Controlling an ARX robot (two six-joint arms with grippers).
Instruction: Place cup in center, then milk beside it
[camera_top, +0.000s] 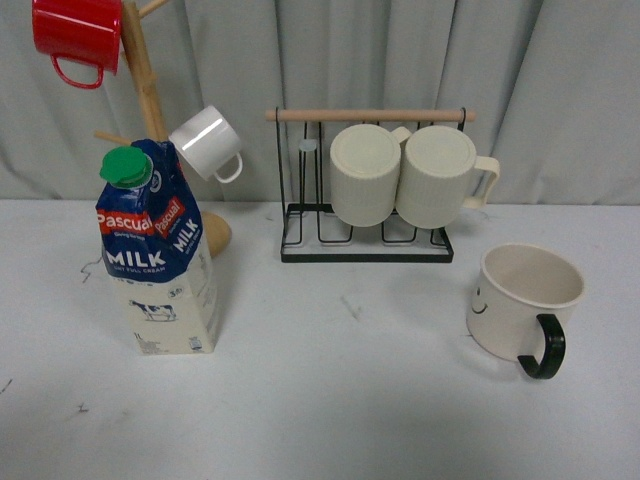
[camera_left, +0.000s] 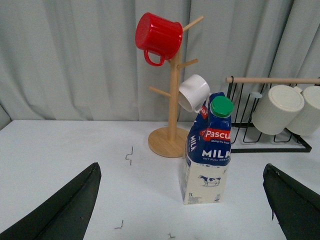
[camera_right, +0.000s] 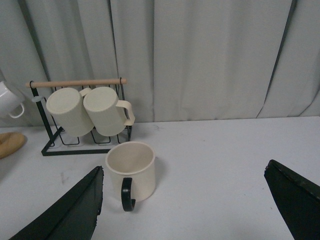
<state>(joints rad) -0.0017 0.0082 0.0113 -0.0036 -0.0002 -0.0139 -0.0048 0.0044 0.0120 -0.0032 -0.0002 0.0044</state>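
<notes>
**Left gripper** (camera_left: 181, 166): seen from its own wrist camera only. Two dark, wedge-shaped fingers (camera_left: 70, 210), one at each lower corner of the picture, tapering to blunt tips. Jaws spread wide, the tips well apart. Both tips sit at about the same height. The fingers reach forward and slightly downward from the wrist.

**Right gripper** (camera_right: 185, 166): seen from its own wrist camera only. Two dark fingers (camera_right: 295, 200) of the same wedge shape, one at each lower corner. Jaws spread wide, about as far apart as the left pair. Tips near level, reaching forward and slightly downward.

**Arms, wrists:** outside the front view, so their joint pose cannot be told.
</notes>
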